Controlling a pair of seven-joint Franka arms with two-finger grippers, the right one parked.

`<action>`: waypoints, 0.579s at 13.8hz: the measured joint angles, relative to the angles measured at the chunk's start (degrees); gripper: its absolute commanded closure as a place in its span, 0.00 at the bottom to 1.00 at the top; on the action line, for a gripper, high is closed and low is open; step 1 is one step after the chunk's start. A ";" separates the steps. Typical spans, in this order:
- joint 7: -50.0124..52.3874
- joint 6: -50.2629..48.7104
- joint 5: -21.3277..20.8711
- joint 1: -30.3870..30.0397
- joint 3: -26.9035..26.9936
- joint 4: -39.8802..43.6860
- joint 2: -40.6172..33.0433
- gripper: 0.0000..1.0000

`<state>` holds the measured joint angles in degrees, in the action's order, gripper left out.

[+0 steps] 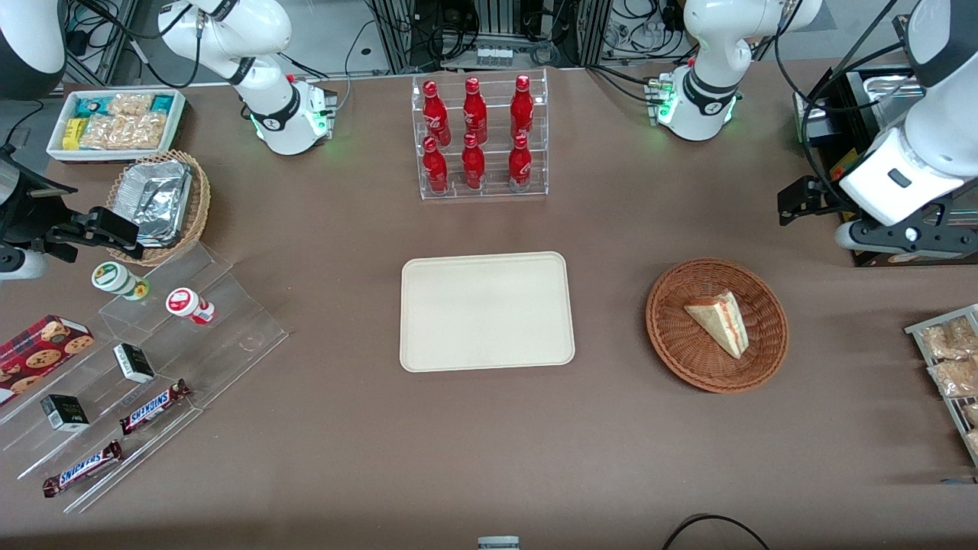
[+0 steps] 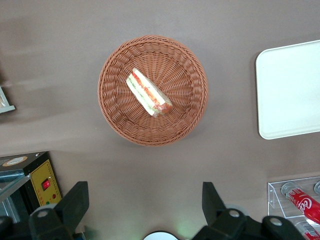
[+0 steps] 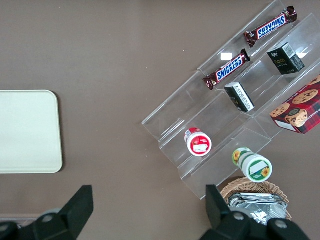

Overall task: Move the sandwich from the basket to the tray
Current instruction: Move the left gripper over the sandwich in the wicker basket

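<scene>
End effector (image 2: 142, 210) hung high over the worktop (image 1: 489, 458), spread wide and empty, off to one side of the basket (image 2: 115, 107). Sandwich (image 2: 149, 93) lay flat in the basket; tray (image 1: 412, 321) sat bare nearby. Best to centre over the wedge and pinch across its bread faces. Fingertips were in view.

"SNICKERS" reads on two candy bars (image 3: 270, 26) on the clear stepped rack (image 3: 210, 115); the bottles' (image 1: 474, 114) script seems to read "Coca-Cola".
</scene>
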<state>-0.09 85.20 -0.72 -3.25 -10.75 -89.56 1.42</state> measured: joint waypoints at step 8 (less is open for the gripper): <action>0.00 3.40 0.00 0.06 -0.12 -3.89 0.92 0.00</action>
<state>-0.09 88.60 -0.72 -3.19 -10.87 -93.45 2.34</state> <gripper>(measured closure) 0.000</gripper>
